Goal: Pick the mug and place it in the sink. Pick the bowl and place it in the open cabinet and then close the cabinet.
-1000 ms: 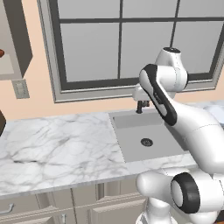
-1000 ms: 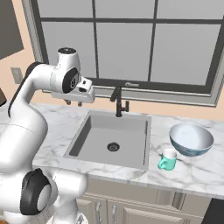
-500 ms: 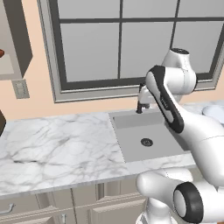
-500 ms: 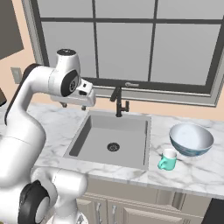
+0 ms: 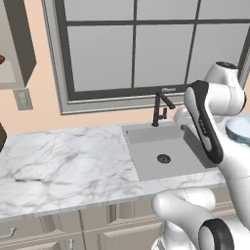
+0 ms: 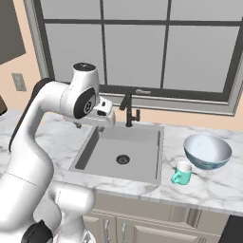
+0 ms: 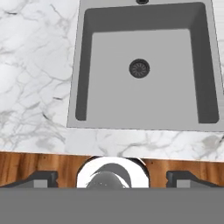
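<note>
— Where does the gripper (image 7: 112, 177) stand?

— High over the sink (image 7: 142, 70), fingers spread wide, holding nothing.

— And the mug (image 6: 181, 173)?

— On the counter beyond the basin's right rim, well apart from the fingers, upright. Just past it sits the bowl (image 6: 207, 151). The reach likely goes right, across the sink.
</note>
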Controlling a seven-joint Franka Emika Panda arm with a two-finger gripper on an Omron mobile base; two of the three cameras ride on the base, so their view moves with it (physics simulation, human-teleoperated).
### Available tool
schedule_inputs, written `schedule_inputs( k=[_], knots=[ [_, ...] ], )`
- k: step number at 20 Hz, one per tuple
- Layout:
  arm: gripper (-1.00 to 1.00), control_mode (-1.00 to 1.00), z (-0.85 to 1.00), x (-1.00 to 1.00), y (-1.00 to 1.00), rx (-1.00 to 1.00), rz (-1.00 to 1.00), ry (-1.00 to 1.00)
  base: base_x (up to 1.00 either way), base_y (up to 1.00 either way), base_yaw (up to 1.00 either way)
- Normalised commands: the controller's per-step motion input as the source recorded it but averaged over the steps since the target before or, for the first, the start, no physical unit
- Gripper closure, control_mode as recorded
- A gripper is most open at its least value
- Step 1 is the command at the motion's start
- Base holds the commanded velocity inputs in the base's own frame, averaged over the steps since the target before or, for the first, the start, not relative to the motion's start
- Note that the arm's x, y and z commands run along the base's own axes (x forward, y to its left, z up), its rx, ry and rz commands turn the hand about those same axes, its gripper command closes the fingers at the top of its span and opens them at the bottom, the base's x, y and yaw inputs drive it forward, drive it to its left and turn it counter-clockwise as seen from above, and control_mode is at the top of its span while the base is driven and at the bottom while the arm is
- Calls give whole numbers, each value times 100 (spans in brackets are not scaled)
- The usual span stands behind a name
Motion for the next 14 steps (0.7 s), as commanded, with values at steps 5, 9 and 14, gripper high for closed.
schedule_inputs(
  k=[5,9,14],
  knots=[
    [-100,-100,-12,-28,-45,0,-1,0,0,0,0],
    [-100,-100,-15,-9,-46,1,0,0,0,0,0],
    [-100,-100,-14,-22,-58,3,-5,0,0,0,0]
  ],
)
